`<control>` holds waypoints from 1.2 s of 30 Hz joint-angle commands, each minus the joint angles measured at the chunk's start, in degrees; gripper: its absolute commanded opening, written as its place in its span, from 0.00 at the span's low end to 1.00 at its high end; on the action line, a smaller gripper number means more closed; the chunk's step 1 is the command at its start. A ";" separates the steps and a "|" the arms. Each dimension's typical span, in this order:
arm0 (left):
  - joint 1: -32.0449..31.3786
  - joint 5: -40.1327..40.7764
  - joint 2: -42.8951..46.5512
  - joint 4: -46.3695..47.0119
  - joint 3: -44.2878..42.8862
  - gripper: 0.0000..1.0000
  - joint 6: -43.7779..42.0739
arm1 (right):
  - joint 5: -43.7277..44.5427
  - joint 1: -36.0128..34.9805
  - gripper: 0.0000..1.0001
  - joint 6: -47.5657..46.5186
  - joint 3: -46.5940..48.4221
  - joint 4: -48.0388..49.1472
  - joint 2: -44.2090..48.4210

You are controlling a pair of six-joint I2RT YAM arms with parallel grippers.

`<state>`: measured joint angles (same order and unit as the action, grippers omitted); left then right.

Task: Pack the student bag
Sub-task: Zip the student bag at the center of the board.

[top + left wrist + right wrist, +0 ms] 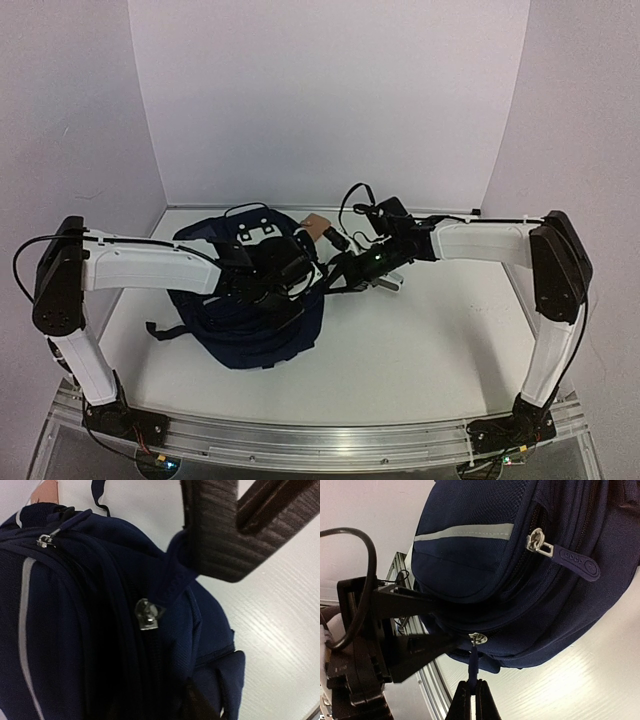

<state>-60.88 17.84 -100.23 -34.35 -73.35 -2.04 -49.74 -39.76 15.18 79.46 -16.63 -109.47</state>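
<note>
Right gripper [473,684], bottom centre of its wrist view: fingers pressed together, pinching the navy zip pull [473,664]. The pull rises straight to a metal slider [478,638] on the lower curve of the student bag [485,555], which fills the upper part of that frame. A second slider with a longer pull [575,561] hangs free at upper right.

Left gripper [292,278], centre of the overhead view: it sits on the right flank of the bag, facing the right gripper. In its own wrist view the right gripper's ridged fingers hold the navy zip pull at upper right. A dark shape at the bottom edge may be its own fingers. With the bag's side between them, I cannot tell whether they clamp the cloth or merely bracket it.

The bag lies on the white table [430,340], left of centre, with both grippers meeting at its right edge. A tan object [317,222] lies just behind the bag, outside it.

I judge the step in hand to be working the zip, probably to open a compartment for packing. The next move calls for drawing the pull along the curve of the track while the left arm steadies the cloth. A pull off the line of the track would drag the whole bag or slip the tab.
</note>
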 commanded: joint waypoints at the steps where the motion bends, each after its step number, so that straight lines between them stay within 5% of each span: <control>1: 1.06 2.12 0.12 -2.81 -3.61 0.08 -0.08 | -2.03 0.18 0.00 -0.06 -0.34 2.83 3.81; 3: 1.03 0.37 1.07 -6.42 -3.68 0.00 0.86 | -1.96 1.45 0.00 -0.15 -0.45 2.87 3.12; 16: 0.73 -9.50 18.91 -21.02 4.74 0.00 6.84 | 1.69 9.68 0.00 -4.14 6.06 2.30 -5.55; 36: -5.26 -14.12 19.63 -27.36 5.90 0.00 6.39 | 8.55 7.76 0.00 -1.00 16.16 4.93 -15.75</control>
<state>-65.42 5.61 -82.65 -57.33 -66.22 2.91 -44.62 -31.61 13.62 90.64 -13.37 -122.38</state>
